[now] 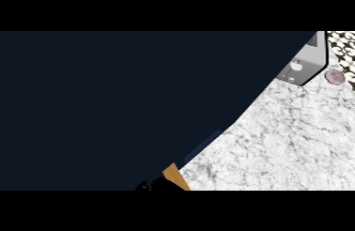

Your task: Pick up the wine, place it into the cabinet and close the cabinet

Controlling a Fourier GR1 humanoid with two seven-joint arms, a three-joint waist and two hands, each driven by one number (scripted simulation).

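Note:
A dark navy cabinet panel (118, 108) fills most of the head view, and its slanted edge runs from the top right down to the bottom middle. At its lower tip a strip of orange-brown wood (176, 176) shows. Beside that strip, at the lower edge, a small black part of what looks like my left hand (161, 184) peeks out; the panel covers the rest. No wine bottle shows. My right hand is out of view.
White speckled counter (277, 141) lies to the right of the panel. A grey appliance (304, 61) stands at the top right, with a small pinkish round object (334, 77) next to it. A patterned wall strip (343, 49) lines the far right corner.

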